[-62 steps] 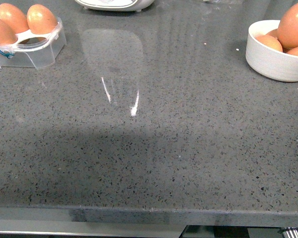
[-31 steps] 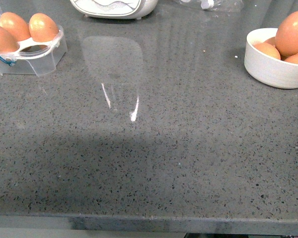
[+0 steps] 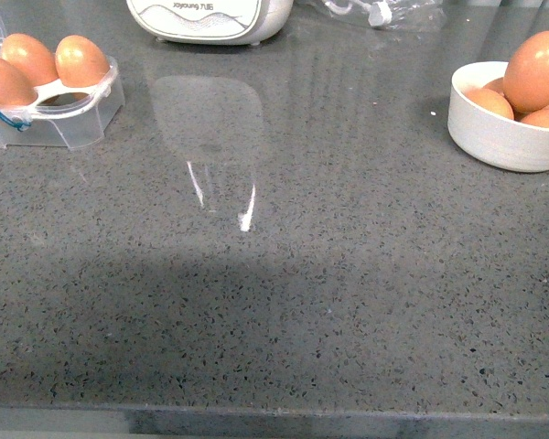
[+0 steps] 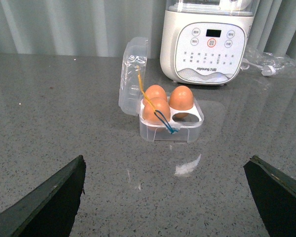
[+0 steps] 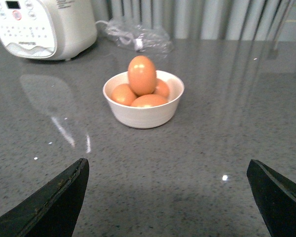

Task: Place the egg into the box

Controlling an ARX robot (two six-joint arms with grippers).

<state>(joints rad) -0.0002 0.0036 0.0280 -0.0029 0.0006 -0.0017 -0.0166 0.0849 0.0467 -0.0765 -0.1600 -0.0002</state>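
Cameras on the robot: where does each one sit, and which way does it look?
Front view: on the robot's body between its arms, looking down at the grey counter, box far left, bowl far right; no arm shows.
Left wrist view: on the left arm's wrist, facing the box and white machine; the left gripper shows as dark open fingers.
Right wrist view: on the right wrist, facing the bowl; the right gripper shows likewise.
Shared: front and left wrist views both show the box; front and right, the bowl.
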